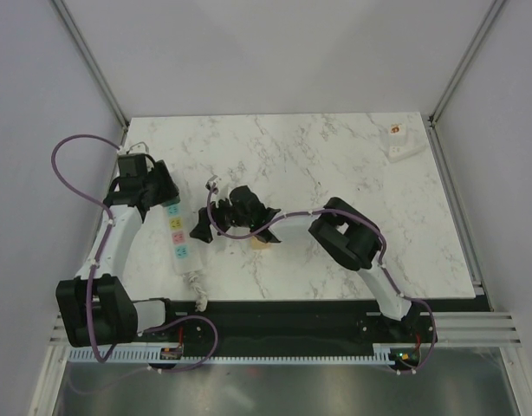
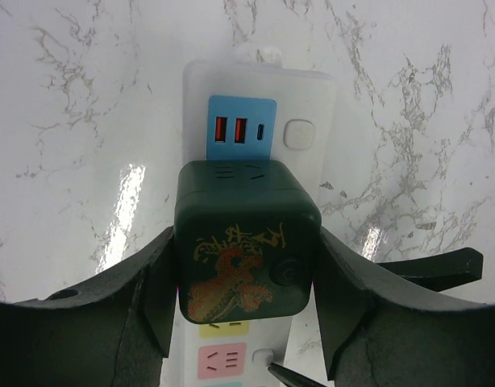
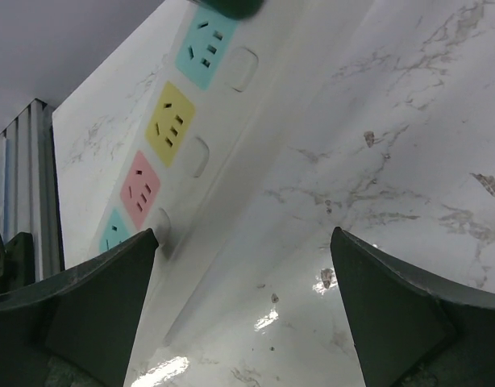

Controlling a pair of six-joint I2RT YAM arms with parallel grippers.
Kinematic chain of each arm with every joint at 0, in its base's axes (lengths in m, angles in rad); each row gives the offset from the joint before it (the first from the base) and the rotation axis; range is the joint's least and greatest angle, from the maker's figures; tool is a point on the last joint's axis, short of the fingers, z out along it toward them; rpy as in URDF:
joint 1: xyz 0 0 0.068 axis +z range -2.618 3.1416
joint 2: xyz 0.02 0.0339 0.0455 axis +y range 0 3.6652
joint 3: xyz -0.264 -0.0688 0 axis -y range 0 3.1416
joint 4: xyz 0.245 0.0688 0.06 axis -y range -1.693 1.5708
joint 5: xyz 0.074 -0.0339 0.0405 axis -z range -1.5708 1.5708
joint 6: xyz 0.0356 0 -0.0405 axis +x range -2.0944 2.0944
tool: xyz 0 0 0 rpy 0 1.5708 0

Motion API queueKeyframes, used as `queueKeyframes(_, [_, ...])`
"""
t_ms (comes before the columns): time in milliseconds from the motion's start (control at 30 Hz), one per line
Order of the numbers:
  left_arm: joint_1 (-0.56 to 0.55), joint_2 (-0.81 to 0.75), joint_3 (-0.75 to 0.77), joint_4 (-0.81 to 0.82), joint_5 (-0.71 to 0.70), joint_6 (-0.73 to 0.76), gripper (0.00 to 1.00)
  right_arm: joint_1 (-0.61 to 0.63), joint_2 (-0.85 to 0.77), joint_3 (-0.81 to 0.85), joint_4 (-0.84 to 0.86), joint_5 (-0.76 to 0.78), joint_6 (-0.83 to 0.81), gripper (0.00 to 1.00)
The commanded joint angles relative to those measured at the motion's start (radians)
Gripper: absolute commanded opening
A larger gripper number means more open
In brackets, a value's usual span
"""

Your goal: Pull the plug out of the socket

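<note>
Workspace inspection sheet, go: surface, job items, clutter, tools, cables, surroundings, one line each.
Surface: white marble table, glare patches, no spills seen.
Job's things: dark green cube plug held above the white power strip; the coloured sockets beside it are free.
Clutter: small white block at the far right corner; tan piece beneath the right arm.
Grippers: left tool closed on the plug's two sides; right tool open, empty, over the strip's edge.
Cables: purple cable loops beside the left tool; the strip's white cord runs toward the near edge.
Surroundings: grey walls, metal frame posts.
</note>
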Motion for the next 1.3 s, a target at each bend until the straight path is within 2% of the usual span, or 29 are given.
queueKeyframes(0, [-0.021, -0.061, -0.004, 0.104, 0.094, 0.015, 0.02, 0.004, 0.03, 0.063, 0.138, -0.067, 0.022, 0.98])
queueKeyframes(100, [-0.023, -0.056, -0.005, 0.109, 0.106, 0.016, 0.02, -0.003, 0.036, 0.041, 0.255, -0.11, 0.078, 0.98])
queueKeyframes(167, [-0.023, -0.05, -0.005, 0.117, 0.124, 0.016, 0.02, -0.025, 0.073, 0.062, 0.338, -0.13, 0.189, 0.98])
queueKeyframes(267, [-0.021, -0.05, -0.004, 0.118, 0.134, 0.018, 0.02, -0.048, 0.153, 0.182, 0.303, -0.207, 0.273, 0.95])
queueKeyframes(367, [-0.023, -0.059, -0.007, 0.12, 0.14, 0.018, 0.02, -0.048, 0.194, 0.249, 0.249, -0.225, 0.254, 0.93])
queueKeyframes(667, [-0.023, -0.058, -0.007, 0.132, 0.178, 0.016, 0.02, -0.069, 0.248, 0.25, 0.337, -0.198, 0.303, 0.83])
queueKeyframes(800, [-0.021, -0.054, -0.008, 0.138, 0.201, 0.012, 0.02, -0.081, 0.265, 0.245, 0.401, -0.199, 0.378, 0.79])
queueKeyframes(867, [-0.021, -0.056, -0.01, 0.137, 0.204, 0.012, 0.02, -0.086, 0.265, 0.245, 0.4, -0.199, 0.384, 0.71])
queueKeyframes(967, [-0.023, -0.054, -0.011, 0.14, 0.209, 0.007, 0.02, -0.091, 0.263, 0.239, 0.392, -0.176, 0.382, 0.68])
queueKeyframes(1033, [-0.023, -0.051, -0.011, 0.143, 0.215, 0.007, 0.02, -0.095, 0.272, 0.242, 0.389, -0.16, 0.401, 0.58])
queueKeyframes(1067, [-0.023, -0.048, -0.013, 0.144, 0.217, 0.007, 0.02, -0.097, 0.28, 0.251, 0.387, -0.164, 0.413, 0.49])
queueKeyframes(1100, [-0.023, -0.045, -0.013, 0.144, 0.217, 0.007, 0.02, -0.098, 0.289, 0.263, 0.387, -0.181, 0.424, 0.29])
queueKeyframes(1133, [-0.023, -0.044, -0.013, 0.144, 0.214, 0.007, 0.02, -0.1, 0.308, 0.289, 0.389, -0.189, 0.436, 0.21])
queueKeyframes(1200, [-0.021, -0.044, -0.014, 0.144, 0.218, 0.01, 0.02, -0.103, 0.326, 0.314, 0.393, -0.199, 0.476, 0.16])
queueKeyframes(1267, [-0.021, -0.041, -0.014, 0.146, 0.221, 0.01, 0.02, -0.107, 0.346, 0.328, 0.409, -0.206, 0.516, 0.06])
